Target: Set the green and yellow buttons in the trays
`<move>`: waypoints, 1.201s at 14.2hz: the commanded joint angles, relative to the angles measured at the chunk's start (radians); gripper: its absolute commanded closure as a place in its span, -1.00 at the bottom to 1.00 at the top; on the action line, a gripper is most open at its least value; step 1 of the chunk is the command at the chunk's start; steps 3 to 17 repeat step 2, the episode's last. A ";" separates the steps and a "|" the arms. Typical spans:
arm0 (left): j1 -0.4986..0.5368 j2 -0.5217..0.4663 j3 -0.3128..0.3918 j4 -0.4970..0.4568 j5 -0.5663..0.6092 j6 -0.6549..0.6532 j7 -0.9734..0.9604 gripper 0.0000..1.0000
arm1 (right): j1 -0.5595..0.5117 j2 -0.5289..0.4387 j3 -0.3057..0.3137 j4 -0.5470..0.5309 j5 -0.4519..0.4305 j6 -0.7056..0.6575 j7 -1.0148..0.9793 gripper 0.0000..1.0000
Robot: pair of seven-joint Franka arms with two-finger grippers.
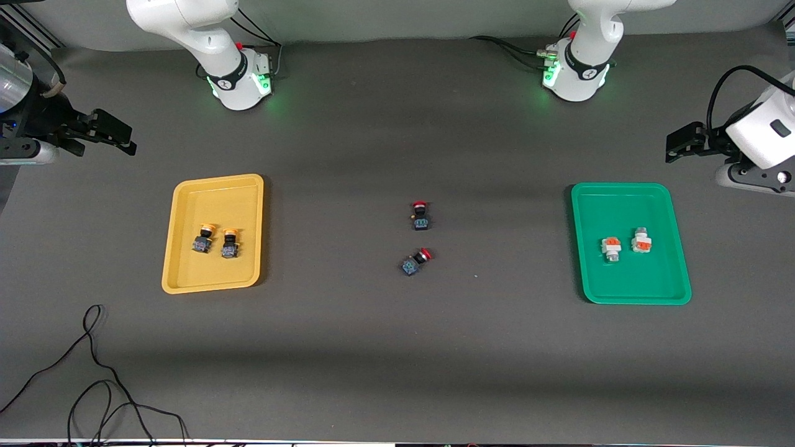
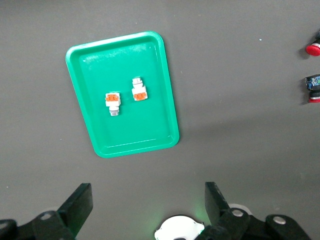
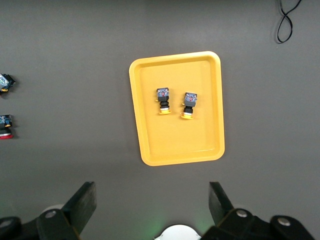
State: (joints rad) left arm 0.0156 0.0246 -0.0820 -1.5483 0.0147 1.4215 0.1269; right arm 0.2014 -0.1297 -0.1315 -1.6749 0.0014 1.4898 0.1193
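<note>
You have a dark grey table with a shallow yellow plastic tray (image 1: 214, 282) toward the right arm's end. In it, side by side, lie two small switches with yellow-orange caps (image 1: 215, 241) on black-blue bodies. A matching shallow green plastic tray (image 1: 627, 292) sits toward the left arm's end and holds two white-bodied switches with orange blocks (image 1: 626, 246), just apart. Between the trays, on bare table, lie two red-capped black-blue switches (image 1: 418, 239). Your left gripper (image 2: 147, 206) hangs raised beside the green tray, jaws wide and empty. Your right gripper (image 3: 152, 205) hangs raised beside the yellow tray, jaws likewise wide, holding nothing.
</note>
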 commanded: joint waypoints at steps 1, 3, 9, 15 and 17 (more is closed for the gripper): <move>-0.017 -0.029 0.018 -0.022 -0.012 0.011 -0.015 -1.00 | 0.001 0.010 -0.016 0.024 0.028 -0.022 0.026 -1.00; -0.017 -0.028 0.018 -0.022 -0.012 0.010 -0.015 -1.00 | 0.001 0.009 -0.022 0.024 0.046 -0.028 0.028 -1.00; -0.017 -0.028 0.018 -0.022 -0.012 0.010 -0.015 -1.00 | 0.001 0.009 -0.022 0.024 0.046 -0.028 0.028 -1.00; -0.017 -0.028 0.018 -0.022 -0.012 0.010 -0.015 -1.00 | 0.001 0.009 -0.022 0.024 0.046 -0.028 0.028 -1.00; -0.017 -0.028 0.018 -0.022 -0.012 0.010 -0.015 -1.00 | 0.001 0.009 -0.022 0.024 0.046 -0.028 0.028 -1.00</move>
